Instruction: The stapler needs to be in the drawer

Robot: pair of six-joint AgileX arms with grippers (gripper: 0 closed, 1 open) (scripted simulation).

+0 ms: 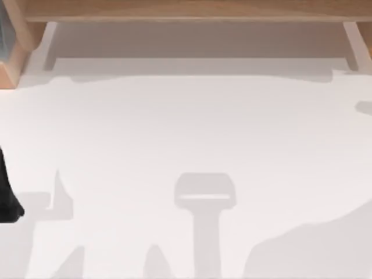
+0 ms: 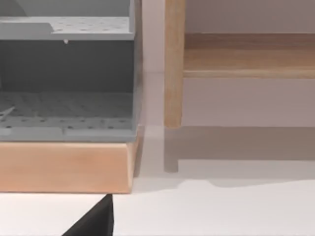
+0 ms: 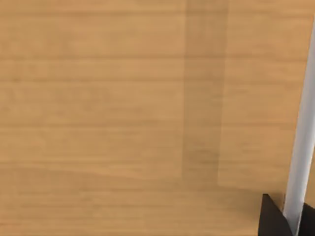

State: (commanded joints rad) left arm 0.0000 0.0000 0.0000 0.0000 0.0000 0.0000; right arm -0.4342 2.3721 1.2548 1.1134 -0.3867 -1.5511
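Observation:
The stapler is out of view. A plain wooden face, the drawer front (image 3: 123, 98), is very close in the right wrist view. A pale upright handle bar (image 3: 301, 162) runs along it. My right gripper (image 3: 294, 221) has a black fingertip (image 3: 270, 219) against each side of that bar, so it is shut on the handle. My left gripper (image 2: 96, 223) shows as a black tip above the white table, just in front of a wooden-based grey rack. The left arm (image 1: 7, 192) is a black shape at the table's left edge.
A grey perforated rack (image 2: 69, 73) on a wooden base (image 2: 64, 167) stands at the back left, also seen in the top view's corner (image 1: 11, 64). A wooden shelf frame (image 1: 186, 10) with a post (image 2: 173, 64) spans the back. White table (image 1: 186, 133) lies in front.

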